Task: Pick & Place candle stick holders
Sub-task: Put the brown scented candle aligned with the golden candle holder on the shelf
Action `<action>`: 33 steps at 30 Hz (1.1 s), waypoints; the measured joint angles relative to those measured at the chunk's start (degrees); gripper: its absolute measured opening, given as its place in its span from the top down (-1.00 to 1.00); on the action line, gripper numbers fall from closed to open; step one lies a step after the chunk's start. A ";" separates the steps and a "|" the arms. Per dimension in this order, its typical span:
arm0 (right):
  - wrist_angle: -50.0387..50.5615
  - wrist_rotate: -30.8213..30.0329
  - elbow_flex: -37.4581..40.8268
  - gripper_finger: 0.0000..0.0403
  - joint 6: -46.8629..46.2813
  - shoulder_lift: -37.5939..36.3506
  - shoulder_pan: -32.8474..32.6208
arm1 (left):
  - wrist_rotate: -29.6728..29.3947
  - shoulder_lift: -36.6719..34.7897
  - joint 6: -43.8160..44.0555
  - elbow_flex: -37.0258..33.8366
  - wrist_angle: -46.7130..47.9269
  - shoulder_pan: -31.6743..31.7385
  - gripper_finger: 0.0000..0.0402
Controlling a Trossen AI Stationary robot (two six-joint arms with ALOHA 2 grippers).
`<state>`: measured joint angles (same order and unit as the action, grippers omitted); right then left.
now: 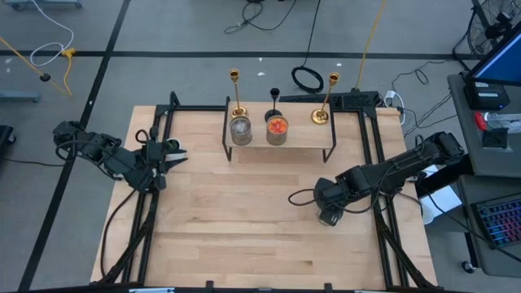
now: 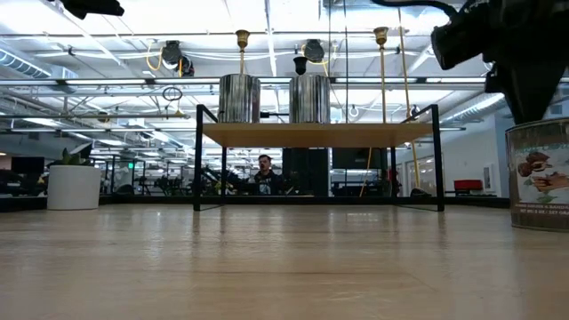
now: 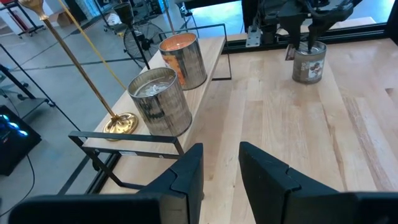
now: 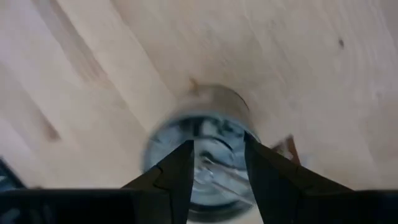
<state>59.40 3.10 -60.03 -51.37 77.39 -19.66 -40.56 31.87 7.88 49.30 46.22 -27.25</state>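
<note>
Right hand point(image 1: 329, 216) hangs over a labelled tin point(image 3: 309, 61) on the tabletop point(image 1: 244, 220), fingers apart around its rim, well short of the shelf point(image 1: 281, 138). On that shelf stand upright two slim gold candle stick holders point(image 1: 237, 94) and a shorter black one point(image 1: 275, 99), behind two tins. Left hand point(image 1: 172, 155), fingers apart, waits nearer the shelf's left end.

A light wooden bench point(image 1: 244, 220) with a black metal frame stands on a grey floor point(image 1: 163, 32) crossed by dark tape lines. Black cables point(image 1: 308, 78) coil on the floor at the upper middle of the high view. In the low view, long ceiling strip lights point(image 2: 142, 22) run overhead, a white round planter point(image 2: 73, 187) sits at the left, and a seated person point(image 2: 265, 173) shows in the distance.
</note>
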 joint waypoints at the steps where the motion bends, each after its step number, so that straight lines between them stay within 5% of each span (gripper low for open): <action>1: -0.88 0.03 0.00 0.30 0.00 -0.26 0.35 | 0.00 0.01 0.00 0.00 0.00 0.00 0.46; 15: 4.21 -1.47 0.32 0.30 -0.31 -4.66 1.71 | 0.00 0.01 0.00 0.00 0.00 -0.01 0.46; 27: -5.83 0.09 11.66 0.31 -1.47 -4.86 1.73 | 0.04 0.01 0.39 0.00 0.02 0.01 0.46; 33: -8.15 1.79 12.63 0.57 -1.34 -4.83 1.75 | 0.04 -0.01 0.35 0.00 0.04 0.00 0.46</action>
<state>51.25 4.89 -47.40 -52.72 72.55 -17.91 -40.51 31.86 8.23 49.30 46.26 -27.25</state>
